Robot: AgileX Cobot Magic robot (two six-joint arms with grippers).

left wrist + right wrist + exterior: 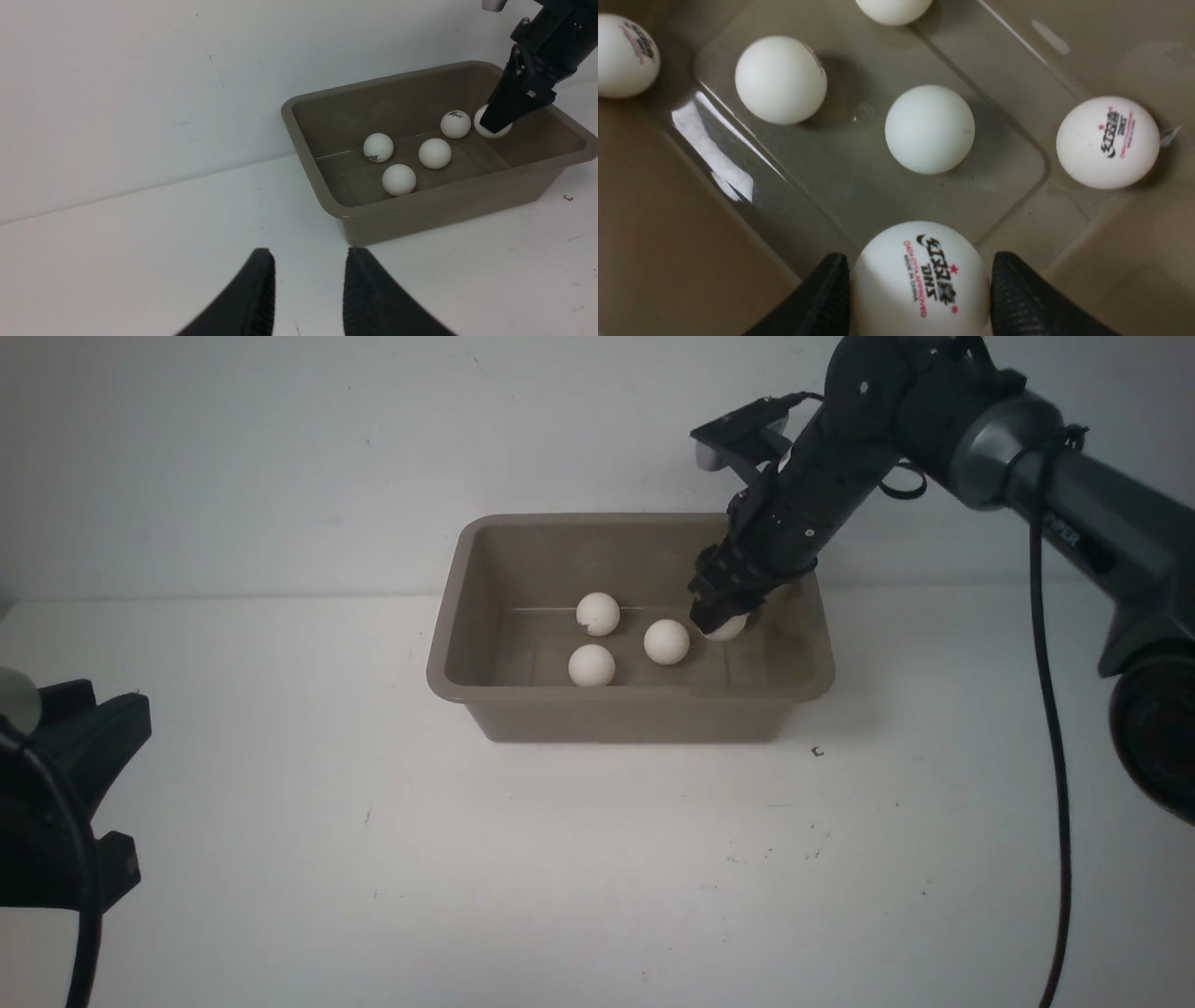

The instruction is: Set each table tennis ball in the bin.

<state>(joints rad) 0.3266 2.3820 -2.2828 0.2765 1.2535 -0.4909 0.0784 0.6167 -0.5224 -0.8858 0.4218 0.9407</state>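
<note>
Between right claw's (920, 284) fingers, pinched: printed ball (920, 280), over bin (616, 717) floor. Release looks next, straight down; other balls (929, 129) just beside. Left claw (309, 261) apart, spread, nothing pinched.

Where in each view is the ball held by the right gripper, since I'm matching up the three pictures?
Front view: ball at the bin's right part, partly behind the right gripper.
Left wrist view: near the upper right corner, partly hidden by that gripper.
Right wrist view: bottom centre, logo showing, between the fingertips.
Shared landmark: the bin.
</note>
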